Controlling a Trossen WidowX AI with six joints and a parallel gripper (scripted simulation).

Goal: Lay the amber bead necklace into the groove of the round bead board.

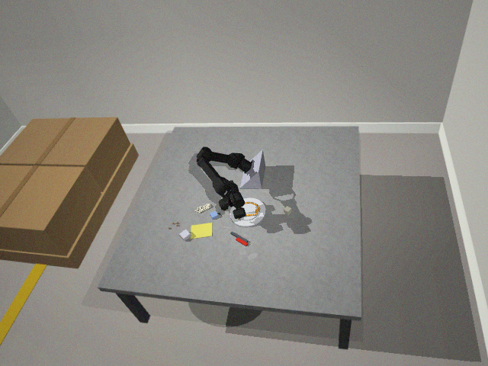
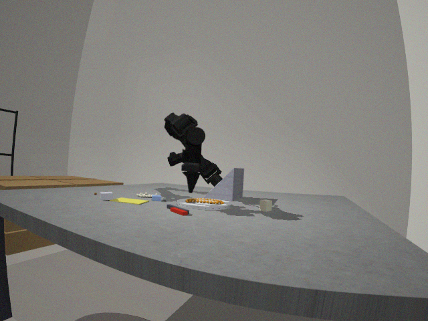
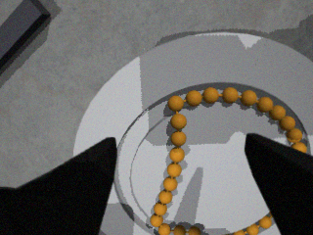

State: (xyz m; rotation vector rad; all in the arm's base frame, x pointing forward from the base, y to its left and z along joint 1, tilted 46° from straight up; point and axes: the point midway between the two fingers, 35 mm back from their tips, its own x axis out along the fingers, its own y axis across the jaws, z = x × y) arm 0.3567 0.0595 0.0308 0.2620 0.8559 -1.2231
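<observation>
The round white bead board (image 1: 248, 225) (image 2: 204, 207) (image 3: 103, 117) lies flat on the table. The amber bead necklace (image 1: 258, 208) (image 2: 205, 201) (image 3: 230, 95) lies on it. In the wrist view its upper and right beads follow the ring groove; at the upper left it bends sharply and runs nearly straight down inside the ring. The groove's left arc is bare. My gripper (image 2: 190, 191) (image 3: 180, 144) is open and empty, above the board, its fingertips on either side of the straight run. The right finger hides some right-hand beads. In the top view the arm hides the fingertips and the board's left part.
A grey wedge (image 1: 254, 174) (image 2: 237, 184) stands behind the board. A red-and-dark tool (image 1: 241, 241) (image 2: 179, 210) lies in front. Left are a blue block (image 1: 213, 215), pale beads (image 1: 203, 207), a yellow sheet (image 1: 201, 230) and a white block (image 1: 184, 234). A beige block (image 1: 287, 210) (image 2: 265, 205) stands right.
</observation>
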